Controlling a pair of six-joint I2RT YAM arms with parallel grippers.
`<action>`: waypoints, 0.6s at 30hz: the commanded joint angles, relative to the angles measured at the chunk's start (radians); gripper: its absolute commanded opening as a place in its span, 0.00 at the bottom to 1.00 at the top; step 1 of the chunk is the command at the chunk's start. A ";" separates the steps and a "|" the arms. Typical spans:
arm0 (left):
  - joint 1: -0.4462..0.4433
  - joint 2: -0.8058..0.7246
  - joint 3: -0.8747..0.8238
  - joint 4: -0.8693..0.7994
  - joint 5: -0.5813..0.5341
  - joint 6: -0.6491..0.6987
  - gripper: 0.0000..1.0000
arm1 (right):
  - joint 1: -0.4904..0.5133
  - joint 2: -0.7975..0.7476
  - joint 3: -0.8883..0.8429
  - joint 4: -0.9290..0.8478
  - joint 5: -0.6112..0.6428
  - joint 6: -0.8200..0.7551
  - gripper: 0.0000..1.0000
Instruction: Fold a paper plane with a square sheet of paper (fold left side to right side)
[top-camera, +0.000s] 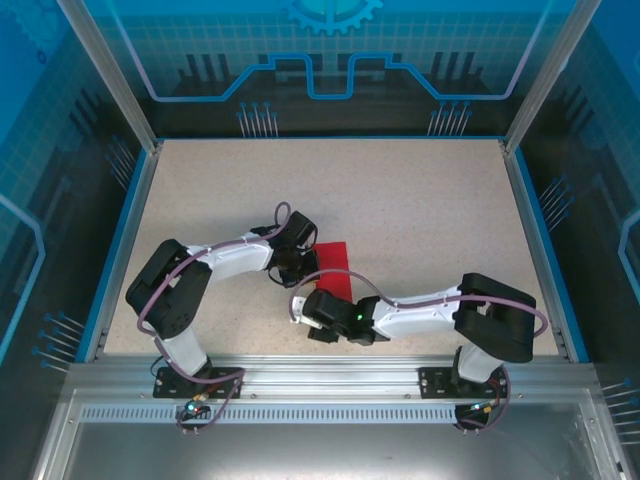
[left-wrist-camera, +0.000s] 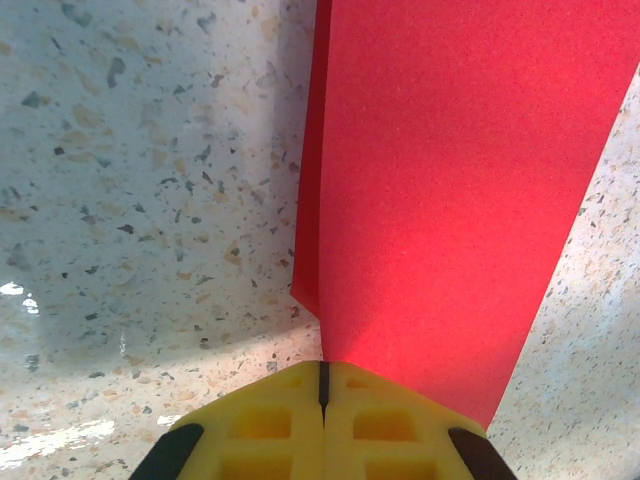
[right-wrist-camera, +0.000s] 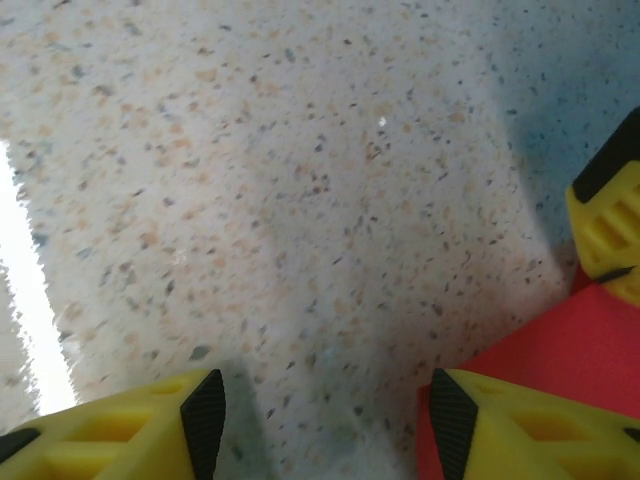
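The square sheet of paper (top-camera: 335, 262) lies red side up on the speckled table between the two grippers, with a layered fold along its left edge (left-wrist-camera: 306, 240). My left gripper (left-wrist-camera: 323, 385) is shut, and the near end of that fold runs into the seam between its yellow jaws. In the top view the left gripper (top-camera: 296, 262) sits at the sheet's left side. My right gripper (right-wrist-camera: 327, 405) is open over bare table, its right finger (right-wrist-camera: 500, 420) over the corner of the paper (right-wrist-camera: 560, 350). It sits at the sheet's near edge (top-camera: 318, 320). No paper plane shape is in view.
A blue rim (top-camera: 120, 240) bounds the table (top-camera: 400, 200) on both sides and the back. An aluminium rail (top-camera: 330, 375) runs along the near edge by the arm bases. One yellow finger of the left gripper (right-wrist-camera: 605, 225) stands close to the right gripper's right side.
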 joint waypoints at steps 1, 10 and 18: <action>-0.007 -0.015 0.024 -0.031 0.023 -0.005 0.01 | -0.051 0.022 0.026 0.052 0.009 -0.025 0.58; -0.007 -0.016 0.028 -0.039 0.021 0.004 0.01 | -0.078 0.031 0.022 0.037 -0.014 -0.033 0.24; -0.007 -0.010 0.045 -0.062 0.007 0.025 0.05 | -0.079 -0.014 0.000 -0.002 -0.037 -0.012 0.00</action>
